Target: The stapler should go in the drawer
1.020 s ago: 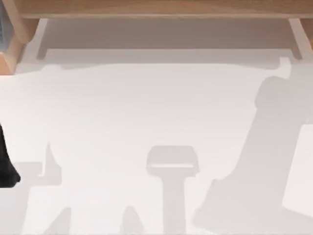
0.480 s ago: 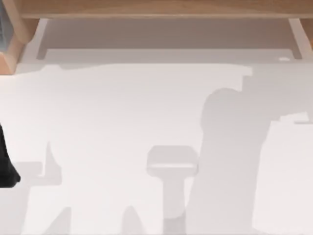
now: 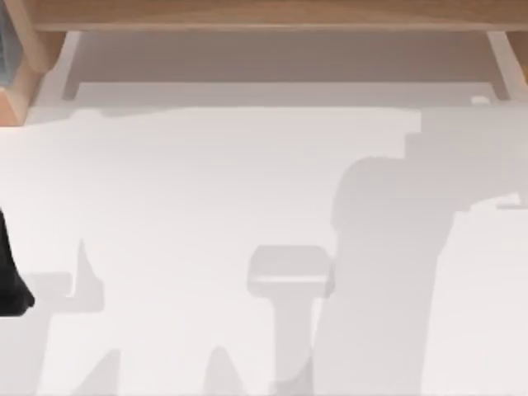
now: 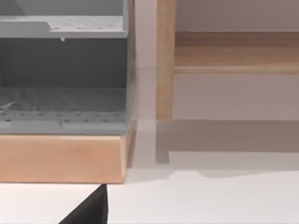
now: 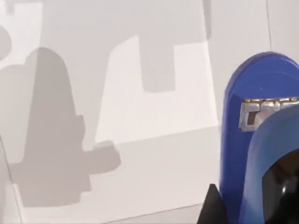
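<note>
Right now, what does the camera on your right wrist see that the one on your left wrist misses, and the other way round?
The right wrist view shows the blue stapler close up, with a metal hinge piece near its rounded end and a black cap beside it, above arm shadows.

The left wrist view shows a wooden cabinet holding grey perforated shelves, and a wooden post with a rail running off it.

Both show the white table and a dark piece at the picture's edge.
</note>
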`<move>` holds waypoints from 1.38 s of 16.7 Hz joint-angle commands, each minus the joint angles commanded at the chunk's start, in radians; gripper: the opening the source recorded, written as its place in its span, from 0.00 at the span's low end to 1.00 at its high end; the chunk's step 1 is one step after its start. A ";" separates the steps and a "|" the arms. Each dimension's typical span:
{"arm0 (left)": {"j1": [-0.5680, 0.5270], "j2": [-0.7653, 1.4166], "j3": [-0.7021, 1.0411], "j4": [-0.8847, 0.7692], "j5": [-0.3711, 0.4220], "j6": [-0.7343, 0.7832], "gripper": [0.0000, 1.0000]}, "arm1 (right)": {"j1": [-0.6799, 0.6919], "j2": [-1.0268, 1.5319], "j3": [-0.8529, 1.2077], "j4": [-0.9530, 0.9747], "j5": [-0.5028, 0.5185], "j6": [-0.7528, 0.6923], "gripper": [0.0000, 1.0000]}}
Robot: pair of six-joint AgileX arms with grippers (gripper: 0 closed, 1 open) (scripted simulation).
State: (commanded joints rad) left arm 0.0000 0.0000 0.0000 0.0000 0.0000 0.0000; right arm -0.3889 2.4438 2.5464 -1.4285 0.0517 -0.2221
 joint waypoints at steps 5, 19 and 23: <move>0.000 0.000 0.000 0.000 0.000 0.000 1.00 | 0.020 0.148 -0.081 0.038 -0.035 -0.090 0.00; 0.000 0.000 0.000 0.000 0.000 0.000 1.00 | 0.017 0.176 -0.100 0.034 -0.037 -0.105 0.60; 0.000 0.000 0.000 0.000 0.000 0.000 1.00 | 0.017 0.176 -0.100 0.034 -0.037 -0.105 0.90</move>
State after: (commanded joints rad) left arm 0.0000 0.0000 0.0000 0.0000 0.0000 0.0000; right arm -0.3720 2.6198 2.4469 -1.3949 0.0148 -0.3273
